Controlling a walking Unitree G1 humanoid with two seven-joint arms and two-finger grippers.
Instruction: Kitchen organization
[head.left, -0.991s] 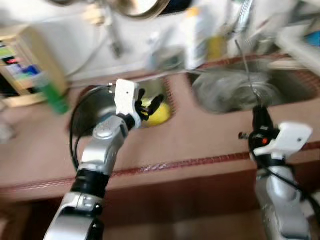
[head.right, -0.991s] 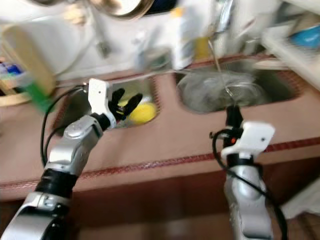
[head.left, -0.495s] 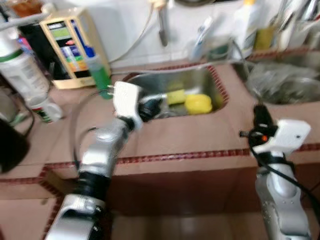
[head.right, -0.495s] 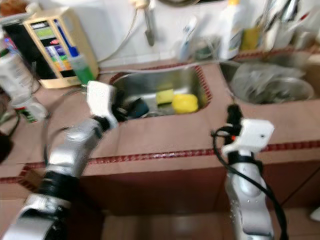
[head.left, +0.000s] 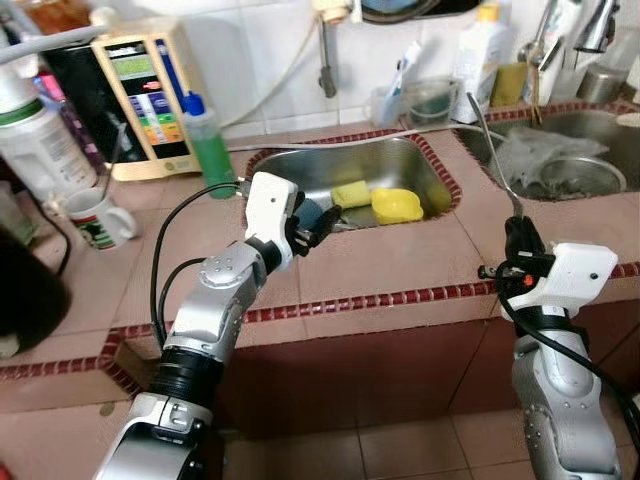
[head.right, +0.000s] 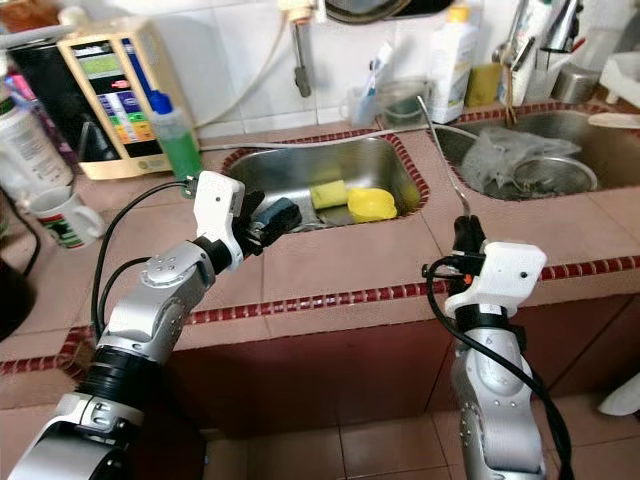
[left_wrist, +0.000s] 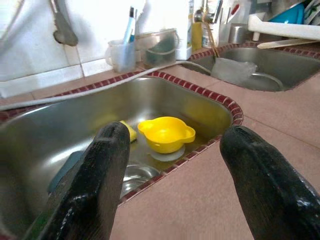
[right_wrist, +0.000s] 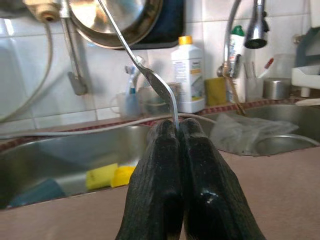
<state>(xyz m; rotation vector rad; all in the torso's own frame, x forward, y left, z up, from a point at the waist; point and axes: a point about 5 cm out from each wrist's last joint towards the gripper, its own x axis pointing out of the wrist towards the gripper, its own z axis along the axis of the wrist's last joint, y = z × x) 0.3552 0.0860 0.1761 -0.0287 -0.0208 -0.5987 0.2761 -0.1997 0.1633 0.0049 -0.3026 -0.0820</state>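
Observation:
My left gripper (head.left: 314, 221) is open over the near left corner of the left steel sink (head.left: 441, 173). In the sink lie a yellow bowl (head.left: 397, 205), a yellow sponge (head.left: 350, 193) and a dark blue item (head.right: 281, 212). In the left wrist view the yellow bowl (left_wrist: 165, 134) sits between and beyond the spread fingers (left_wrist: 102, 170). My right gripper (head.left: 515, 226) is above the counter's front edge, shut on a metal spoon (head.left: 489, 148) that points up and back. The right wrist view shows the spoon (right_wrist: 150, 75) clamped between the fingertips (right_wrist: 165, 137).
A green soap bottle (head.left: 210, 150), a mug (head.left: 95, 218) and a beige appliance (head.left: 150, 95) stand left of the sink. The right sink (head.left: 600, 125) holds a steel bowl and a plastic bag (head.left: 535, 155). A white bottle (head.left: 480, 55) and a toothbrush cup (head.left: 390, 100) line the wall.
The camera swung and steadied, so the whole scene shifted. My left gripper, earlier in front of the yellow bowl, now sits left of it. The right gripper still holds the spoon.

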